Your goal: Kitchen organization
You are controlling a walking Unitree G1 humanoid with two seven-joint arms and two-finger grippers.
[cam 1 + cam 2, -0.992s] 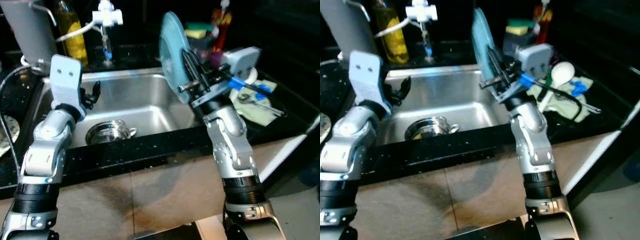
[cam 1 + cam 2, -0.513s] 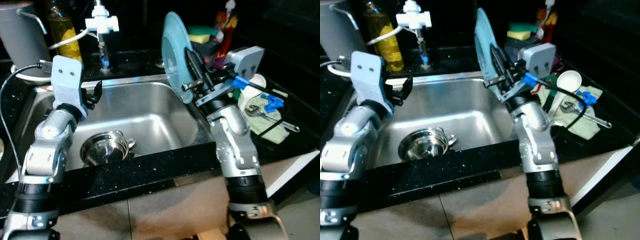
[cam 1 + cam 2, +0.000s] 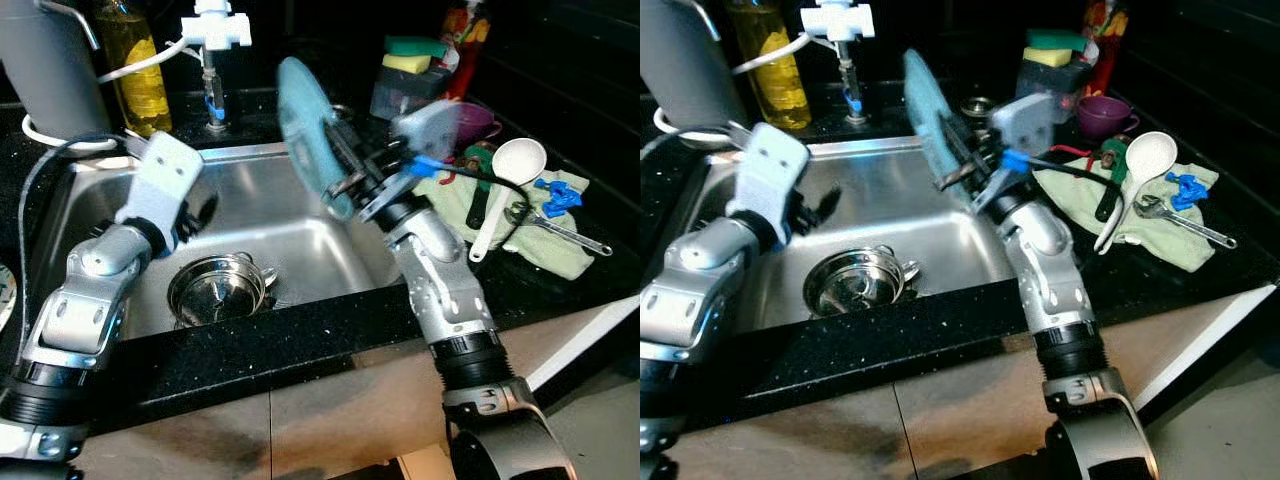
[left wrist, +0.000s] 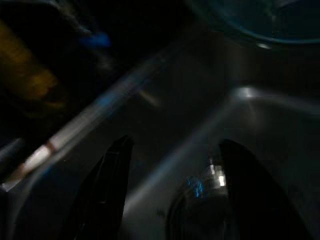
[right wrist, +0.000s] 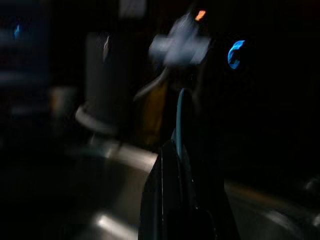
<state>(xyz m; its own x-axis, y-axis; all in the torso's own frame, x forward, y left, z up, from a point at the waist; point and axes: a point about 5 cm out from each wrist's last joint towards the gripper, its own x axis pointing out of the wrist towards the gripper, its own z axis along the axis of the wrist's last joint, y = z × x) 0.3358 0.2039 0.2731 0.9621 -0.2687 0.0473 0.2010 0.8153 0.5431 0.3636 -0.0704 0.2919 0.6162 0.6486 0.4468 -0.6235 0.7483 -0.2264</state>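
One blue plate [image 3: 303,130] held on edge over sink [image 3: 250,175], right gripper [image 3: 345,180] jaws pinching its rim. Left gripper [image 4: 170,192] jaws spread above steel strainer [image 3: 213,288]. Plate judged rigid, breakable, slippery; rim grip best.

A black speckled counter [image 3: 300,340] surrounds a steel sink [image 3: 260,215]. A green cloth [image 3: 540,235] lies on it, bearing a white ladle [image 3: 505,185] and wrench [image 3: 555,228].
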